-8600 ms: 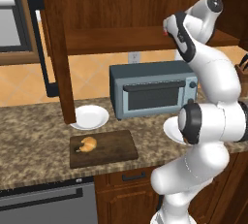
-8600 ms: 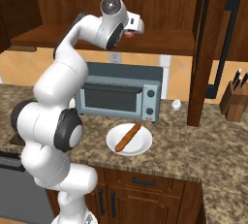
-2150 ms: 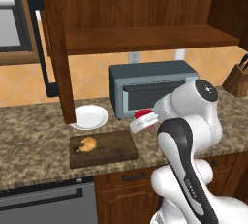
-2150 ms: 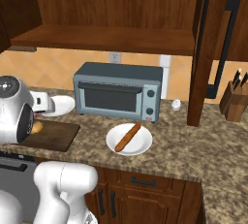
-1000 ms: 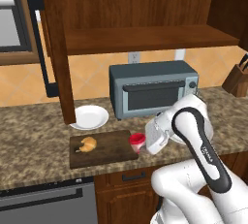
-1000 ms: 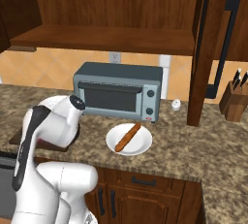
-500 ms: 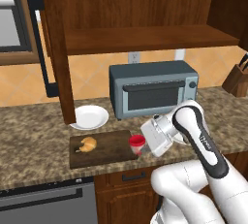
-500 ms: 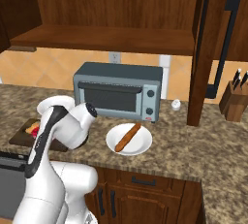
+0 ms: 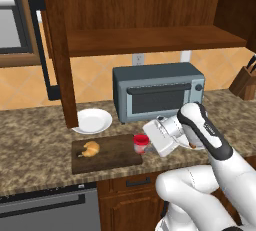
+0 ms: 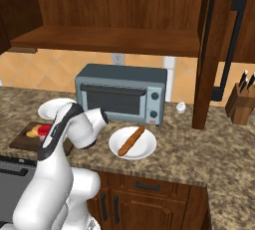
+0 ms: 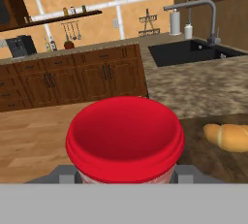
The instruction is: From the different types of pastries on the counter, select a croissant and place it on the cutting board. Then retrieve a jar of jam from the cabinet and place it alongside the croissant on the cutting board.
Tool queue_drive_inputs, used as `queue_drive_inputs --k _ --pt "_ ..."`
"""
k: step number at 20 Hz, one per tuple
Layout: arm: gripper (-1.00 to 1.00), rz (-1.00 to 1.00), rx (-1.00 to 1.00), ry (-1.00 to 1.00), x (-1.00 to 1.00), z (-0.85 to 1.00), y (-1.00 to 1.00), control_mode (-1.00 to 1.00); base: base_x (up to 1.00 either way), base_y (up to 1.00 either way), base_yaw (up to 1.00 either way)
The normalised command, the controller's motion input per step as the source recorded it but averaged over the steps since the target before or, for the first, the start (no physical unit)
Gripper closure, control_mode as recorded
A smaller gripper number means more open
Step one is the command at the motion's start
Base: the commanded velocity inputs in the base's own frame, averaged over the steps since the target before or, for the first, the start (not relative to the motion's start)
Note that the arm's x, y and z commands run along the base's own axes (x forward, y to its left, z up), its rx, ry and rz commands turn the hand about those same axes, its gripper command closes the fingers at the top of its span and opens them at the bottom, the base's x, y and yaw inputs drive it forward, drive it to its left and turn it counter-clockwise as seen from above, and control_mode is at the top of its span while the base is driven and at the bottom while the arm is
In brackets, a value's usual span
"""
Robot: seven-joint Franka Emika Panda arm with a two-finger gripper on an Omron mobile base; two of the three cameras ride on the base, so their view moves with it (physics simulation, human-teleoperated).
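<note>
The gripper (image 9: 146, 144) is closed on the jar of jam (image 9: 141, 143), held at the right end of the cutting board (image 9: 112, 156); whether it touches down is unclear. Lower it upright, clear of the croissant (image 9: 90, 149) at the board's left end, then open.

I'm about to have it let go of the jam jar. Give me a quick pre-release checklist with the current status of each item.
1. Croissant already on the cutting board: ok.
2. Jar of jam held in the gripper: ok, the red lid sits between the fingers in the hand view.
3. Jar over the board, not the counter: ok, though close to the board's right edge.
4. Jar clear of the croissant: ok, a gap shows between them.
5. Jar bottom resting on the board: cannot tell.
6. Jar upright: ok.
</note>
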Motion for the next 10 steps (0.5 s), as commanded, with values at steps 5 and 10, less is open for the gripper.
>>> queue_drive_inputs --k 5,10 --pt "1.0 0.0 0.04 0.0 0.55 -0.35 0.31 -1.0 0.0 0.0 0.0" --pt "1.0 0.0 0.0 -0.02 0.42 -0.42 0.28 -1.0 0.0 0.0 0.0"
